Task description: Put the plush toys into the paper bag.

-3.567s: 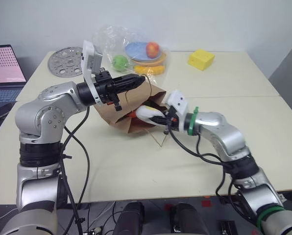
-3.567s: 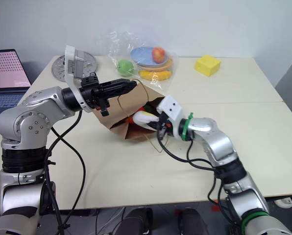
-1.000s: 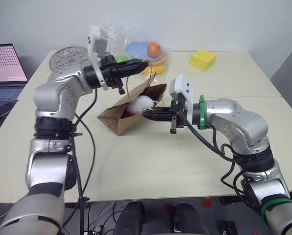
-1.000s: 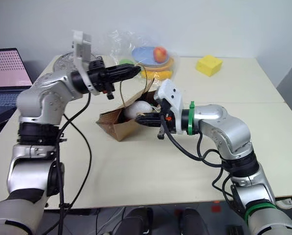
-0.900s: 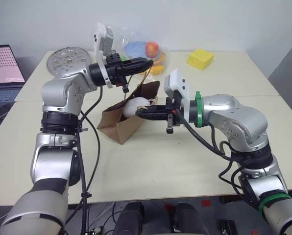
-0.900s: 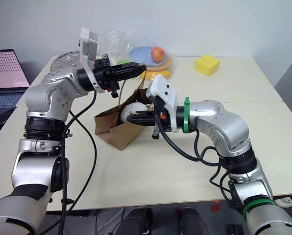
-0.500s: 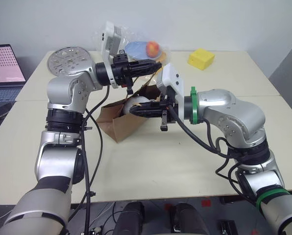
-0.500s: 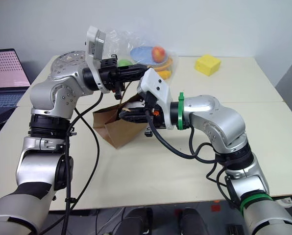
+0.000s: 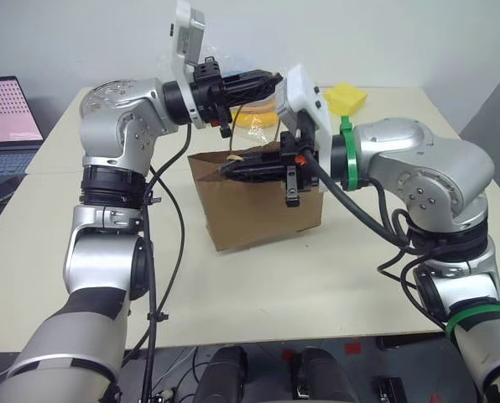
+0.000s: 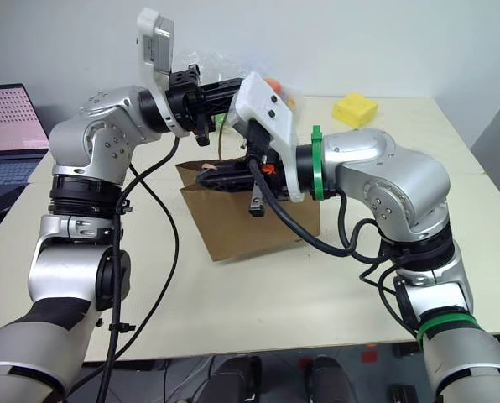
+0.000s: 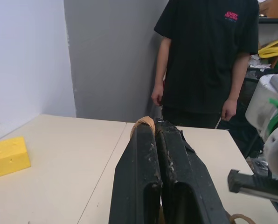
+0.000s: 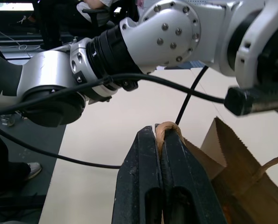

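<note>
Two closed grippers, the left gripper (image 9: 271,81) and the right gripper (image 9: 227,169), each pinch a twine handle, with the paper bag (image 9: 258,201) hanging upright below them.

Paper bag (image 10: 258,220): brown kraft, upright on a cream table (image 10: 258,311), mouth upward, toward the middle of the tabletop.
Left gripper (image 10: 233,88): black fingers level above the bag, pointing toward the right arm.
Right gripper (image 10: 206,179): black fingers pressed together at the bag's top edge.
Yellow block (image 10: 356,110): far right of the table, well apart from the bag.
Laptop (image 10: 11,126): far left, pink screen.
</note>
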You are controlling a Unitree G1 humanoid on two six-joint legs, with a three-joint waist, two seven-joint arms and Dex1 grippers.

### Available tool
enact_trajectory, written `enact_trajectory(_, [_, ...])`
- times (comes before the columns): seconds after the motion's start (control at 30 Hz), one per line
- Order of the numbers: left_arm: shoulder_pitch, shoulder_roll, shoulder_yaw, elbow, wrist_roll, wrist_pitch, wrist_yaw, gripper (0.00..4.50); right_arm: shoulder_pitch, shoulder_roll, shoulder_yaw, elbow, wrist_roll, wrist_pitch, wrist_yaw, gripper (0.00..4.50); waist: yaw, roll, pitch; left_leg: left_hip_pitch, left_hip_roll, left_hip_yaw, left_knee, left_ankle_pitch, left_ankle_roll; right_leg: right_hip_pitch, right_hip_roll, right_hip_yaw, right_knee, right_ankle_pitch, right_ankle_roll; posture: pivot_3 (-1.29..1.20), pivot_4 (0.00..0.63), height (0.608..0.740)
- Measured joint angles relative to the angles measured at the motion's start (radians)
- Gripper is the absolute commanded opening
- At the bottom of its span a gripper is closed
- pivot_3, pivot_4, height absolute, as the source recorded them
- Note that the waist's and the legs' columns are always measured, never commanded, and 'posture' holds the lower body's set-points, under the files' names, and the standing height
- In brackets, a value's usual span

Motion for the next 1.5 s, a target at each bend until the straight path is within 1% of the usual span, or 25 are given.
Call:
enact_trajectory(0.17, [0.043, -0.005, -0.039, 0.008, 0.045, -0.028, -0.036, 0.0, 0.005, 0.007, 0.026, 0.034, -0.028, 0.007, -0.041, 0.01, 0.0, 0.0, 0.0, 0.0, 0.0, 0.0, 0.0, 0.0, 0.0, 0.0, 0.0, 0.0, 0.0, 0.0, 0.0, 0.0, 0.15, 0.74])
enact_trajectory(0.37, [0.09, 0.003, -0.044, -0.01, 0.067, -0.035, -0.043, 0.0, 0.116, 0.001, 0.128, 0.092, -0.147, -0.086, -0.054, 0.01, 0.0, 0.0, 0.0, -0.003, 0.0, 0.001, 0.0, 0.0, 0.0, -0.003, 0.0, 0.001, 0.001, 0.0, 0.0, 0.0, 0.15, 0.74])
enact_trajectory(0.4, [0.1, 0.012, -0.044, -0.03, 0.065, -0.024, -0.046, 0.0, 0.116, -0.002, 0.128, 0.092, -0.149, -0.099, -0.047, 0.19, -0.001, 0.0, 0.0, -0.003, 0.0, 0.001, 0.0, 0.0, 0.0, -0.004, 0.0, 0.001, 0.001, 0.0, 0.0, 0.0, 0.15, 0.74])
enact_trajectory(0.5, [0.137, 0.048, -0.035, -0.111, 0.052, 0.02, -0.047, 0.62, 0.111, -0.01, 0.125, 0.089, -0.151, -0.128, -0.013, 0.94, -0.002, 0.0, 0.0, -0.003, 0.0, 0.001, -0.001, 0.0, 0.0, -0.005, 0.0, 0.001, 0.001, 0.0, 0.0, 0.0, 0.15, 0.74])
enact_trajectory(0.6, [0.189, 0.103, -0.013, -0.207, 0.03, 0.071, -0.04, 1.5, 0.105, -0.038, 0.121, 0.088, -0.154, -0.156, 0.023, 1.97, -0.007, 0.0, 0.0, -0.003, 0.0, 0.001, -0.001, 0.0, 0.0, -0.005, 0.0, 0.001, 0.001, 0.0, 0.0, 0.0, 0.15, 0.74])
enact_trajectory(0.67, [0.232, 0.144, 0.012, -0.292, 0.014, 0.098, -0.015, 2.13, 0.095, -0.079, 0.121, 0.089, -0.157, -0.191, 0.074, 2.69, -0.009, 0.0, 0.0, -0.003, 0.0, 0.001, -0.001, 0.0, 0.0, -0.005, 0.0, 0.001, 0.001, 0.0, 0.0, 0.0, 0.15, 0.74])
enact_trajectory(0.7, [0.259, 0.177, 0.027, -0.342, 0.001, 0.122, -0.003, 2.39, 0.09, -0.107, 0.118, 0.09, -0.156, -0.205, 0.105, 3.01, -0.011, 0.0, 0.0, -0.003, 0.0, 0.001, -0.001, 0.0, 0.0, -0.005, 0.0, 0.001, 0.001, 0.0, 0.0, 0.0, 0.15, 0.74])
enact_trajectory(0.73, [0.276, 0.202, 0.044, -0.374, -0.008, 0.14, 0.002, 2.75, 0.086, -0.128, 0.111, 0.094, -0.156, -0.213, 0.126, 3.41, -0.012, 0.0, 0.0, -0.003, 0.0, 0.001, -0.001, 0.0, 0.0, -0.005, 0.0, 0.001, 0.001, 0.0, 0.0, 0.0, 0.15, 0.74])
enact_trajectory(0.83, [0.363, 0.272, 0.108, -0.491, -0.044, 0.183, 0.035, 3.68, 0.07, -0.16, 0.103, 0.118, -0.159, -0.255, 0.182, 4.5, -0.017, 0.0, 0.0, -0.003, 0.001, 0.001, -0.001, 0.0, 0.0, -0.005, -0.001, 0.001, 0.001, 0.0, 0.0, 0.0, 0.15, 0.74])
enact_trajectory(0.87, [0.41, 0.295, 0.135, -0.534, -0.059, 0.199, 0.046, 3.92, 0.066, -0.171, 0.101, 0.13, -0.16, -0.27, 0.204, 4.5, -0.02, 0.0, 0.0, -0.003, 0.001, 0.001, -0.001, 0.0, 0.0, -0.005, -0.001, 0.001, 0.001, 0.0, 0.0, 0.0, 0.15, 0.74])
enact_trajectory(0.9, [0.452, 0.311, 0.161, -0.566, -0.074, 0.217, 0.061, 4.31, 0.061, -0.183, 0.097, 0.145, -0.161, -0.276, 0.221, 4.5, -0.02, 0.0, 0.0, -0.003, 0.001, 0.001, -0.001, 0.0, 0.0, -0.005, -0.001, 0.001, 0.001, 0.0, 0.0, 0.0, 0.15, 0.74])
enact_trajectory(0.93, [0.48, 0.324, 0.177, -0.585, -0.088, 0.233, 0.071, 4.49, 0.057, -0.191, 0.089, 0.156, -0.162, -0.279, 0.232, 4.5, -0.02, 0.0, 0.0, -0.003, 0.001, 0.001, -0.001, 0.0, 0.0, -0.005, -0.001, 0.001, 0.001, 0.0, 0.0, 0.0, 0.15, 0.74])
enact_trajectory(1.03, [0.575, 0.379, 0.245, -0.673, -0.132, 0.288, 0.107, 4.49, 0.026, -0.196, 0.061, 0.175, -0.145, -0.281, 0.267, 4.5, -0.02, 0.0, 0.0, -0.003, 0.001, 0.001, -0.001, 0.0, 0.0, -0.005, -0.001, 0.001, 0.001, 0.0, 0.0, 0.0, 0.15, 0.74])
enact_trajectory(1.13, [0.751, 0.448, 0.329, -0.756, -0.13, 0.281, 0.114, 4.49, 0.016, -0.212, -0.007, 0.191, -0.1, -0.265, 0.296, 4.5, -0.021, 0.0, 0.0, -0.003, 0.001, 0.001, -0.002, 0.0, 0.0, -0.005, -0.002, 0.001, 0.0, 0.0, 0.0, 0.0, 0.15, 0.74])
enact_trajectory(1.2, [0.887, 0.45, 0.378, -0.784, -0.128, 0.256, 0.103, 4.49, 0.034, -0.248, -0.05, 0.192, -0.08, -0.264, 0.317, 4.5, -0.02, 0.0, 0.0, -0.003, 0.001, 0.002, -0.003, 0.0, 0.0, -0.005, -0.003, 0.001, -0.001, 0.0, -0.002, 0.0, 0.15, 0.74])
enact_trajectory(1.27, [1.0, 0.443, 0.389, -0.795, -0.107, 0.195, 0.095, 4.49, 0.074, -0.305, -0.059, 0.19, -0.075, -0.269, 0.361, 4.5, -0.012, 0.0, 0.0, -0.002, 0.001, 0.002, -0.003, 0.0, 0.0, -0.005, -0.004, 0.0, -0.001, 0.0, -0.003, 0.0, 0.15, 0.74])
enact_trajectory(1.33, [1.026, 0.427, 0.387, -0.792, -0.095, 0.156, 0.097, 4.49, 0.11, -0.327, -0.058, 0.193, -0.079, -0.285, 0.395, 4.5, -0.002, 0.0, 0.0, -0.003, 0.001, 0.002, -0.003, 0.0, 0.0, -0.006, -0.004, 0.0, -0.001, 0.001, -0.005, 0.0, 0.15, 0.74])
enact_trajectory(1.4, [0.996, 0.394, 0.374, -0.773, -0.082, 0.095, 0.116, 4.49, 0.122, -0.331, -0.052, 0.192, -0.079, -0.295, 0.413, 4.5, 0.004, 0.001, 0.0, -0.002, 0.001, 0.003, -0.003, 0.0, 0.0, -0.006, -0.005, 0.0, -0.001, 0.0, -0.005, 0.0, 0.15, 0.74])
enact_trajectory(1.5, [0.944, 0.348, 0.316, -0.705, -0.041, 0.008, 0.14, 4.49, 0.122, -0.33, -0.052, 0.186, -0.077, -0.289, 0.404, 4.5, 0.005, 0.001, 0.0, -0.002, 0.001, 0.006, -0.002, 0.0, 0.0, -0.006, -0.008, 0.0, -0.001, 0.001, -0.005, 0.0, 0.15, 0.74])
